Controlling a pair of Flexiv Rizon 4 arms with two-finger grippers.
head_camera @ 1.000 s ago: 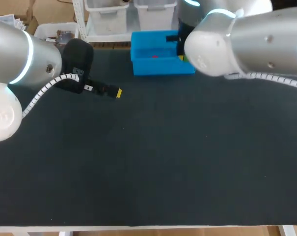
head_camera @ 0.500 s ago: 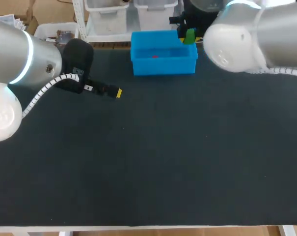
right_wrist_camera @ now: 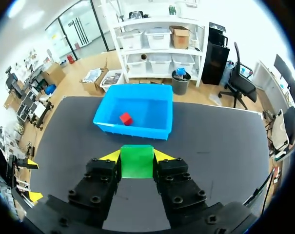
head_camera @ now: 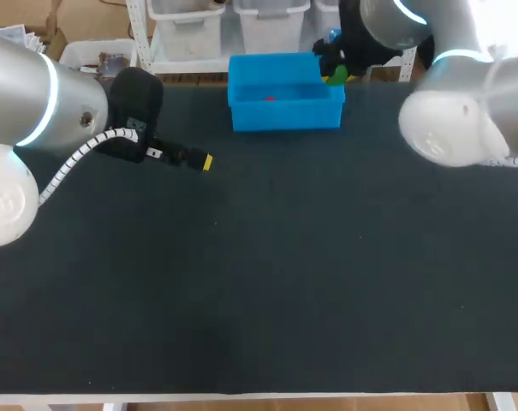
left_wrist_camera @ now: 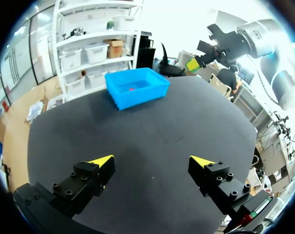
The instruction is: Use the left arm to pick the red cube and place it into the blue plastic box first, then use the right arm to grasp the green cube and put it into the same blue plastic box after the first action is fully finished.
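Observation:
The blue plastic box point(head_camera: 284, 107) stands at the table's far edge, with the red cube point(head_camera: 270, 98) lying inside it. The right wrist view shows the red cube point(right_wrist_camera: 125, 118) on the box's point(right_wrist_camera: 137, 127) floor. My right gripper point(right_wrist_camera: 136, 157) is shut on the green cube point(right_wrist_camera: 136, 162), high in the air and short of the box. From the head view the green cube point(head_camera: 336, 76) hangs by the box's right far corner. My left gripper point(left_wrist_camera: 151, 162) is open and empty over the left part of the table; one yellow fingertip point(head_camera: 207, 162) shows there.
The dark table mat point(head_camera: 267, 274) spreads bare in front of the box. My right arm's elbow point(head_camera: 451, 128) bulks over the right far part of the table. My left arm point(head_camera: 36, 103) covers the left far corner.
My right arm has lifted and swung back to the right, carrying the green cube up from beside the box's right wall. The left arm has stayed still.

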